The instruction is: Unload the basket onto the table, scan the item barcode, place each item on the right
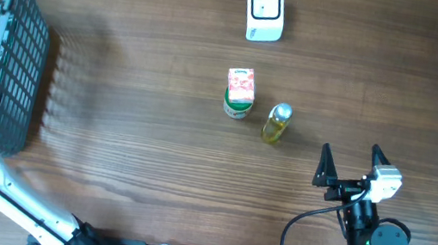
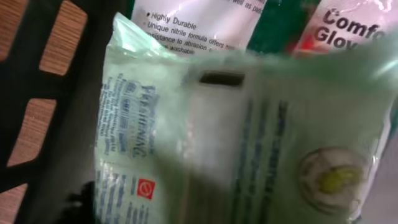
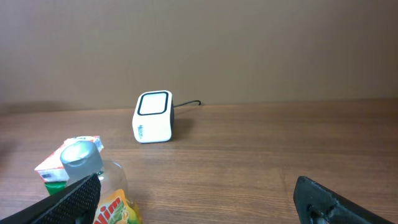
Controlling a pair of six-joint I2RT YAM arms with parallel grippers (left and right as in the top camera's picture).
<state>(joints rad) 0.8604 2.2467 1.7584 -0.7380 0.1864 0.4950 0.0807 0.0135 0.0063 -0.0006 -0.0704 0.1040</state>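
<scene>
This looks like a mock shop checkout laid out on a wooden table [image 1: 131, 127]. A white barcode scanner [image 1: 264, 11] with a cable stands near the far edge. A wire basket [image 1: 19, 32] at the left edge holds printed retail packets [image 2: 236, 137]. A carton [image 1: 240, 91] and a bottle [image 1: 276, 122] stand mid-table, and a plain brown wall [image 3: 249, 50] is behind.

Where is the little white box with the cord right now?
In the overhead view the scanner sits at the far side of the table, just beyond the carton and bottle, with the basket off to the left.
</scene>
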